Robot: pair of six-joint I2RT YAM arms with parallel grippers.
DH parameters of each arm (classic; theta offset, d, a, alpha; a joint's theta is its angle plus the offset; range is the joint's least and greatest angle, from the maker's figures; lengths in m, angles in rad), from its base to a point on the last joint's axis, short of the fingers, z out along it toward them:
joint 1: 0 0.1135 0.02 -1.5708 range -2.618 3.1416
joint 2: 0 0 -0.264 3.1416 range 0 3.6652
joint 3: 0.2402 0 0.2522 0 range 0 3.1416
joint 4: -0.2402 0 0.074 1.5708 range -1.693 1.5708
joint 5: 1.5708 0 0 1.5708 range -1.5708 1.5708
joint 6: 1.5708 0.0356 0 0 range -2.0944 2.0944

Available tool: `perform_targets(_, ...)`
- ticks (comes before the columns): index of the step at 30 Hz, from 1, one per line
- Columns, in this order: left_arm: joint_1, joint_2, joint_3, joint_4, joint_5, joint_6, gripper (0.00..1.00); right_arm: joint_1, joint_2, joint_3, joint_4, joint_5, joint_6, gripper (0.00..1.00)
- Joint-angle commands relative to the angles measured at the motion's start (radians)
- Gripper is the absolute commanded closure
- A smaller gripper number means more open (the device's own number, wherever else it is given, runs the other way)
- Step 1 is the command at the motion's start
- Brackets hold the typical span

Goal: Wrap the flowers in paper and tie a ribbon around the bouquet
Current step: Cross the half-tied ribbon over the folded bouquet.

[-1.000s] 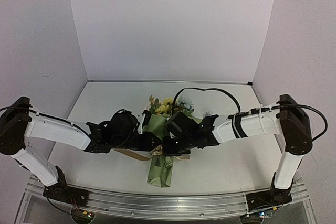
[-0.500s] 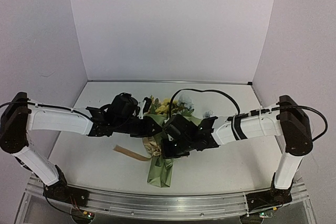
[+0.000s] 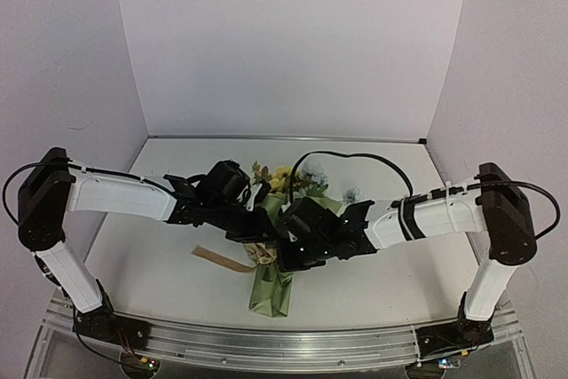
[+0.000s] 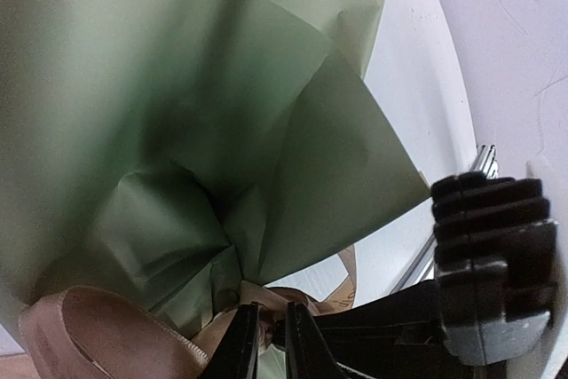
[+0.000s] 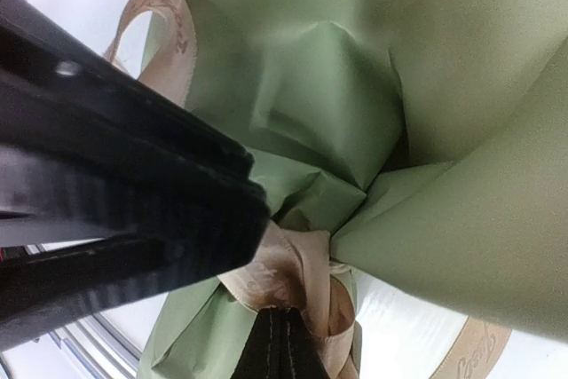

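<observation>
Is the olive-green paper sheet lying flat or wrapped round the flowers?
Wrapped: the olive-green paper forms a cone, gathered where the glossy tan ribbon crosses it; yellow blooms show above.

The 2 arms meet over the middle of the flat white table (image 3: 399, 283). The left gripper (image 4: 269, 343) and right gripper (image 5: 286, 343), each pinched on the glossy tan fabric ribbon (image 3: 220, 259), block the waist of the olive-green paper-cone bouquet (image 3: 272, 292) from both sides. The ribbon's loose tail lies left of the cone. A black cable (image 3: 351, 153) arches over the right arm. Bare table lies open by the far wall and along both sides.
</observation>
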Motion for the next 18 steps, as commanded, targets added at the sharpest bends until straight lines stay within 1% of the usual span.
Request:
perform_targets(1, 0.006, 0.008, 0.050, -0.040, 0.048, 0.033, 0.88, 0.010, -0.048, -0.015, 0.019, 0.032, -0.014, 1.00)
perform_targets(6, 0.005, 0.034, 0.070, -0.065, 0.077, 0.052, 0.87, 0.013, -0.050, -0.031, 0.029, 0.032, -0.008, 1.00)
perform_targets(14, 0.005, 0.066, 0.094, -0.095, 0.078, 0.061, 0.85, 0.015, -0.062, -0.073, 0.062, 0.032, 0.002, 1.00)
perform_targets(18, 0.004, 0.079, 0.098, -0.104, 0.074, 0.061, 0.86, 0.015, -0.073, -0.090, 0.075, 0.063, 0.003, 1.00)
